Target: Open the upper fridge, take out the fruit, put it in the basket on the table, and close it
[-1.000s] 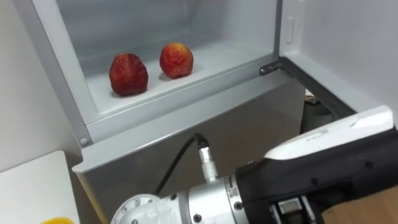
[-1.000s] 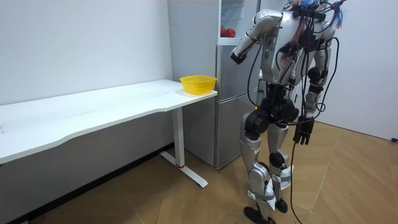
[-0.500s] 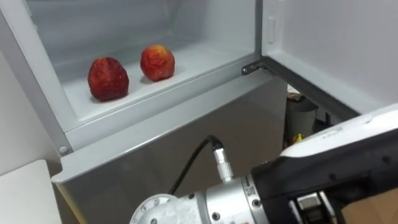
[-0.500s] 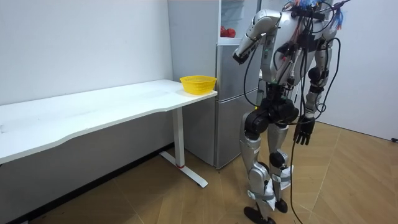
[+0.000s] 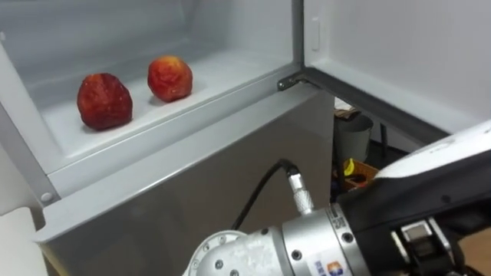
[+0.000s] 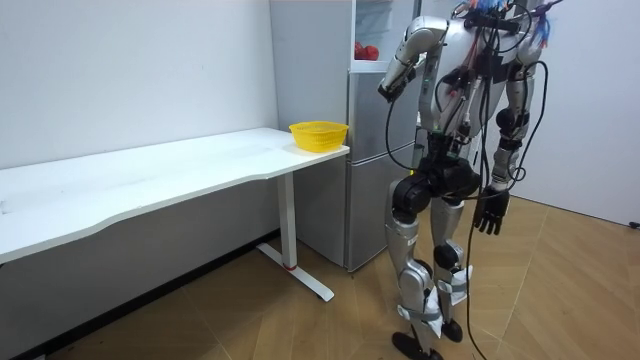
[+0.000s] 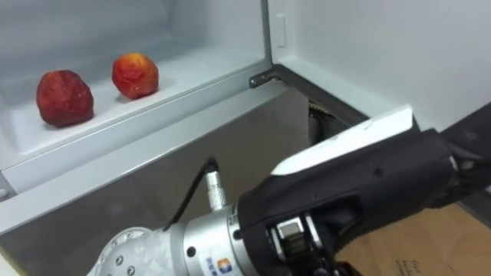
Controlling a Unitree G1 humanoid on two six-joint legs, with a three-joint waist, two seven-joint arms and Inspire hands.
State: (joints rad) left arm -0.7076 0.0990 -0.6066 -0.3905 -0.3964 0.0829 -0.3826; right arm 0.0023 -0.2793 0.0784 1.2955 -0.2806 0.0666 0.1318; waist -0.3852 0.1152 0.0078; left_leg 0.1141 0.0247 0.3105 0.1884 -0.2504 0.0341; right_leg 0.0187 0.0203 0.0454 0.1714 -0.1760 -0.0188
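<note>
The robot is standing right in front of the fridge (image 6: pixel 365 180), past the end of a white surface (image 6: pixel 150 175) that is carrying a yellow bowl (image 6: pixel 319 135) at its fridge end. The upper compartment is standing open, its door (image 5: pixel 399 54) swung out to the robot's right. Two red fruits are sitting on the white shelf (image 5: pixel 230 73) inside. The left fruit (image 5: pixel 104 100) is darker and wrinkled, and the right fruit (image 5: pixel 169 77), with an orange patch, is lying just beside it and a little further back; the two are not touching. Nothing is touching either fruit. The left forearm and its silver wrist are crossing the bottom of the eye views, in front of the grey lower door (image 5: pixel 176 176) and below the shelf edge. In the room view the left robot hand (image 6: pixel 384 90) is hovering at the front of the upper compartment, slightly below fruit height; whether its fingers are straight or curled I cannot tell. The right robot hand (image 6: pixel 489 212) is hanging beside the thigh with loosely straight fingers, holding nothing.
</note>
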